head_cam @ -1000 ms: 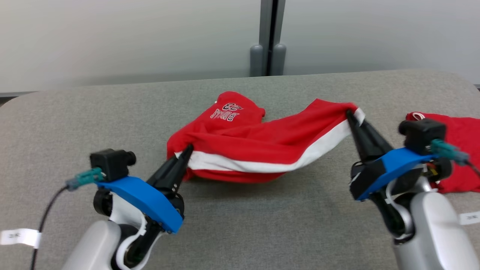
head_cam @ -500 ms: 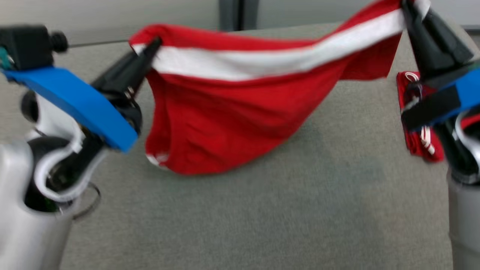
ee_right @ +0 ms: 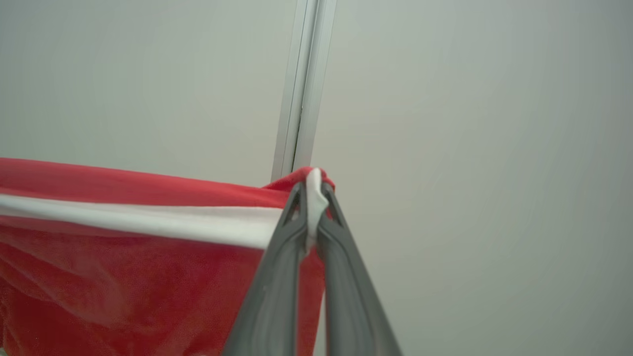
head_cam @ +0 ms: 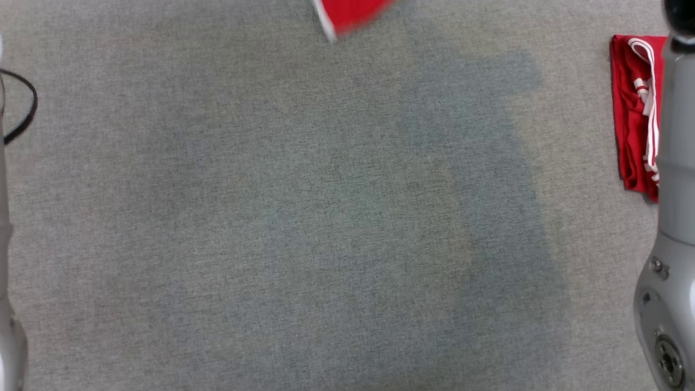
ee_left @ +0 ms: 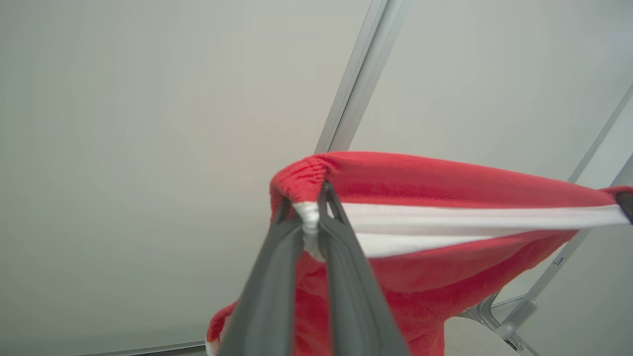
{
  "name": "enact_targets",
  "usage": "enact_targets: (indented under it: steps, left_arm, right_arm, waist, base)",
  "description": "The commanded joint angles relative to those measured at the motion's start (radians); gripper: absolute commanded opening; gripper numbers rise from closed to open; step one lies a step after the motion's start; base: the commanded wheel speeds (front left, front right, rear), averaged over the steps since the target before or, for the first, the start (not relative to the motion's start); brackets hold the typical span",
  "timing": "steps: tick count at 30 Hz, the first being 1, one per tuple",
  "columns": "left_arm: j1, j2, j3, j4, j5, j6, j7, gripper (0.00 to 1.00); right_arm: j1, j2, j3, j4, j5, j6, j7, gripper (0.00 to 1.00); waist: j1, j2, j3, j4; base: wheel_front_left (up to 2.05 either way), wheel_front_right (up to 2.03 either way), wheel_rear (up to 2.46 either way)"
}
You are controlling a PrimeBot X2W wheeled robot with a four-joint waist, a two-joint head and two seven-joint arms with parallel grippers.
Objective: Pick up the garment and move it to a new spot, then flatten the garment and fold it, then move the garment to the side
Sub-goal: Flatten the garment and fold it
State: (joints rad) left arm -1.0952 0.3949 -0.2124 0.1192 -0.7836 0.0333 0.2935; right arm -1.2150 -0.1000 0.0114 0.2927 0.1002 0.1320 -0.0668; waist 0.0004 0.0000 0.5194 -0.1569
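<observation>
- Head view, 12 o'clock: lowest corner of the garment (head_cam: 347,13), blurred, judged to hang above the grey table (head_cam: 326,228). Remainder out of frame upward.
- Head view, 2 o'clock: second red garment (head_cam: 630,119), folded, lying flat just beside the right forearm (head_cam: 673,217). Black cable (head_cam: 24,108) looping at 10 o'clock.
- Head view, centre to 6 o'clock: broad bare surface, judged the best landing zone. No table edge in frame, so aim the set-down at centre.
- Left wrist view: left gripper (ee_left: 309,207) with fingers clamped together on one end of the white band (ee_left: 470,222). Band running taut toward 3 o'clock, red body sagging toward 5 o'clock.
- Right wrist view: right gripper (ee_right: 311,193) pinched closed on the opposite end of the band. Band leaving toward 9 o'clock, cloth hanging toward 7 o'clock.
- Step in hand, as judged: carrying the lifted piece to a new spot.
- Hold both pinches firm, since only a little cloth sits between the tips.
- Hold the band level and stretched, then lower the hanging hem first to lay the cloth flat.
- Stay clear of 2 to 3 o'clock to avoid overlapping the folded piece, and clear of the cable.
</observation>
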Motion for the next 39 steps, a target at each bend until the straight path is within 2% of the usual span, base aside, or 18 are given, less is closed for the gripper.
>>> enact_targets:
  steps: [1, 4, 7, 10, 14, 18, 21, 25, 28, 32, 36, 39]
  left_arm:
    - [-0.017, 0.003, 0.014, 0.012, 0.005, -0.005, -0.027, 0.0]
    - [0.003, -0.016, 0.027, 0.049, 0.01, -0.033, -0.115, 0.0]
    - [0.065, -0.033, 0.007, 0.088, 0.021, -0.069, -0.184, 0.0]
    - [0.172, -0.025, -0.023, 0.136, 0.048, -0.094, -0.236, 0.0]
    - [0.353, -0.013, -0.069, 0.196, 0.07, -0.11, -0.275, 0.0]
    - [0.531, -0.028, -0.116, 0.252, 0.053, -0.127, -0.285, 0.0]
    - [0.648, -0.029, -0.169, 0.255, 0.051, -0.134, -0.265, 0.0]
    - [0.797, 0.011, -0.237, 0.182, 0.057, -0.138, -0.19, 0.0]
    - [0.916, 0.063, -0.273, 0.072, 0.04, -0.112, -0.084, 0.0]
    - [1.064, 0.122, -0.296, -0.158, -0.012, -0.053, 0.05, 0.0]
    - [1.182, 0.172, -0.291, -0.397, -0.081, 0.02, 0.16, 0.0]
    - [1.228, 0.207, -0.273, -0.516, -0.107, 0.072, 0.209, 0.0]
  right_arm:
    - [-0.022, -0.015, -0.011, 0.009, -0.02, -0.002, -0.036, 0.0]
    - [-0.008, -0.021, -0.002, 0.066, -0.055, -0.002, -0.127, 0.0]
    - [0.059, -0.02, 0.015, 0.137, -0.059, -0.002, -0.146, 0.0]
    - [0.158, -0.008, 0.065, 0.221, -0.044, -0.002, -0.114, 0.0]
    - [0.298, -0.015, 0.155, 0.345, -0.008, -0.002, -0.005, 0.0]
    - [0.414, -0.074, 0.225, 0.375, 0.032, -0.002, 0.057, 0.0]
    - [0.506, -0.138, 0.255, 0.344, 0.041, -0.003, 0.116, 0.0]
    - [0.654, -0.209, 0.277, 0.211, 0.097, -0.003, 0.252, 0.0]
    - [0.782, -0.268, 0.302, 0.051, 0.142, -0.003, 0.401, 0.0]
    - [0.956, -0.318, 0.258, -0.206, 0.207, -0.002, 0.601, 0.0]
    - [1.135, -0.369, 0.155, -0.472, 0.239, -0.002, 0.812, 0.0]
    - [1.217, -0.377, 0.065, -0.632, 0.252, -0.002, 0.928, 0.0]
  waist:
    - [-0.0004, 0.0, 0.004, 0.004]
    - [-0.0004, 0.0, 0.003, 0.008]
    - [-0.0004, 0.0, -0.005, 0.014]
    - [-0.0004, 0.0, -0.031, 0.003]
    - [-0.0004, 0.0, -0.074, -0.015]
    - [-0.0004, 0.0, -0.138, -0.011]
    - [-0.0004, 0.0, -0.193, 0.003]
    - [-0.0004, 0.0, -0.255, 0.023]
    - [-0.0004, 0.0, -0.29, 0.025]
    - [-0.0004, 0.0, -0.315, 0.034]
    - [-0.0004, 0.0, -0.325, 0.055]
    - [-0.0004, 0.0, -0.321, 0.065]
  base:
    - [0.0, 0.0, 0.0]
    - [0.0, 0.0, 0.0]
    - [0.0, 0.0, 0.0]
    - [0.0, 0.0, 0.0]
    - [0.0, 0.0, 0.0]
    - [0.0, 0.0, 0.0]
    - [0.0, 0.0, 0.0]
    - [0.0, 0.0, 0.0]
    - [0.0, 0.0, 0.0]
    - [0.0, 0.0, 0.0]
    - [0.0, 0.0, 0.0]
    - [0.0, 0.0, 0.0]
